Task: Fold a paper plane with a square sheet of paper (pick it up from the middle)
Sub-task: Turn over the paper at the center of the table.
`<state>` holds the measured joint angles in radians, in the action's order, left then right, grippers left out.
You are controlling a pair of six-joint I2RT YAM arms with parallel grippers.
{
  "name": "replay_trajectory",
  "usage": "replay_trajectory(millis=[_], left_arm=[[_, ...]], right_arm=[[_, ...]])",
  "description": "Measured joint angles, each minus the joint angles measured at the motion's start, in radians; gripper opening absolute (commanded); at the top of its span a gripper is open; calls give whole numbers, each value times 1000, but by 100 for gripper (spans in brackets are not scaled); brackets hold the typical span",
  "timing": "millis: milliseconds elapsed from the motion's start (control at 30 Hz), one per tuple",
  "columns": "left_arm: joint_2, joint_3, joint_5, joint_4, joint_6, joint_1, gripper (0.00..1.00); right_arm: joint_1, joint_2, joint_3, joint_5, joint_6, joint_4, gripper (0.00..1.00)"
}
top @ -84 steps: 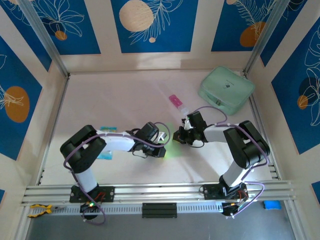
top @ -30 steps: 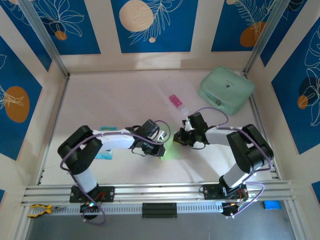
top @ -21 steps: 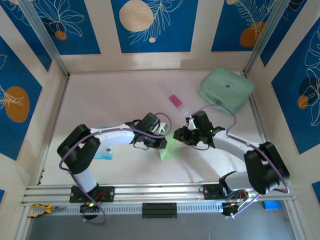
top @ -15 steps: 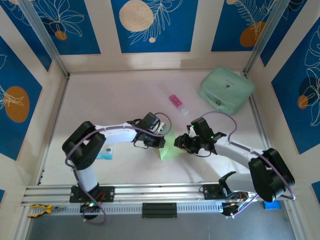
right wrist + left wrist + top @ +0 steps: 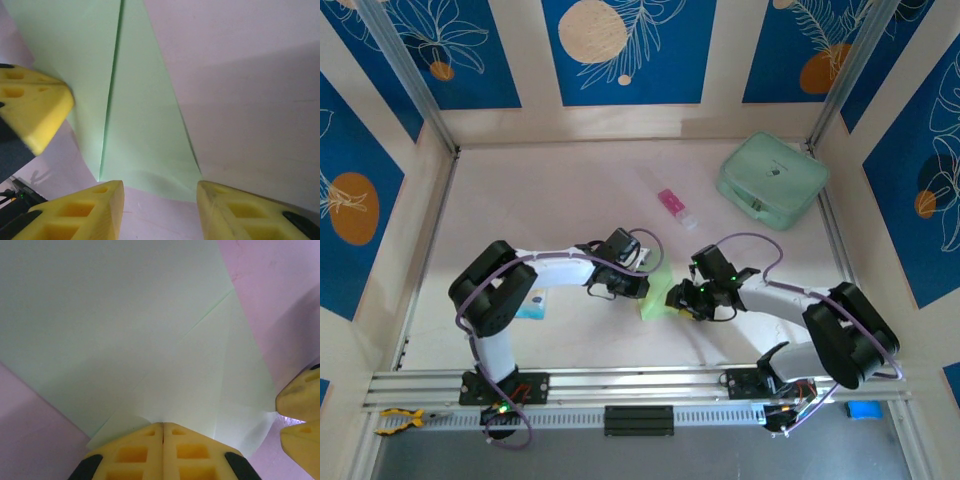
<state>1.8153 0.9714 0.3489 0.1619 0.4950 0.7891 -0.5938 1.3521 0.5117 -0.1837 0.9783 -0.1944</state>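
On the table (image 5: 570, 200), centre toward the near edge: square sheet of paper (image 5: 657, 297), partly folded, creases visible. Left gripper (image 5: 162, 432) clenched on 1 edge. Right gripper (image 5: 159, 200) released, jaws straddling the opposite edge. Judged step: mid-fold. Next move needs the right gripper to close on its flap and align it to the crease.

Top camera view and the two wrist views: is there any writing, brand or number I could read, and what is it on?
No text can be read.
mint-green case: small dark mark on the lid, too small to read.
pink-and-white tube, blue-and-white packet: any print is too small.
folded green paper: blank.
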Motion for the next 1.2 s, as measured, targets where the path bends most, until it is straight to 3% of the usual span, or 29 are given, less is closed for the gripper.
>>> replay_trajectory(millis=[467, 1200], left_arm=[[0, -5, 13, -16, 0, -2, 6], [0, -10, 21, -27, 4, -2, 6]], right_arm=[[2, 58, 14, -8, 19, 135, 47], [117, 148, 41, -90, -13, 267, 44]])
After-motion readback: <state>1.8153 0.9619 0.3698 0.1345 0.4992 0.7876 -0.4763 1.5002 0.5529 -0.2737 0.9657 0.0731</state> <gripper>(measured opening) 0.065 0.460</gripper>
